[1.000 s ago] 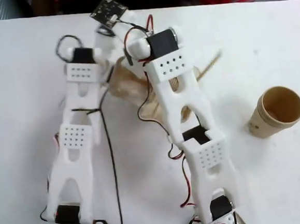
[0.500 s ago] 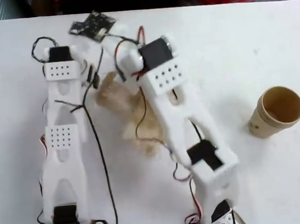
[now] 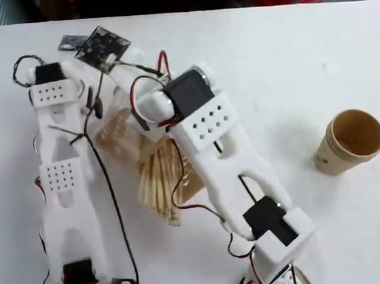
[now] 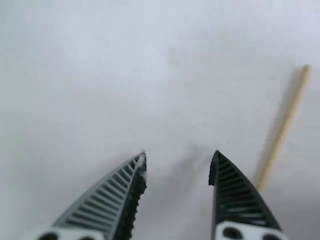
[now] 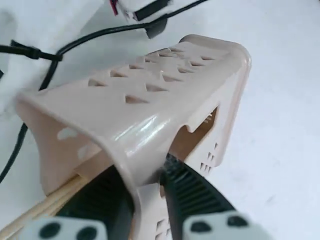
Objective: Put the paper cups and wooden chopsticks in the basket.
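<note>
The left gripper (image 4: 177, 167) is held open above the white table (image 4: 125, 70); a wooden chopstick (image 4: 282, 130) lies just beside it.

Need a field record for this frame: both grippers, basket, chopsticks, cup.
left gripper: open, holding nothing, over bare table
right gripper: shut on the basket's wall
basket: beige, perforated, tipped rather than upright, between the two arms
chopsticks: bundle poking out of the basket's open side
loose chopstick: lying on the table beside the left gripper
paper cup: on the table, well apart from the basket, not yet in it
</note>
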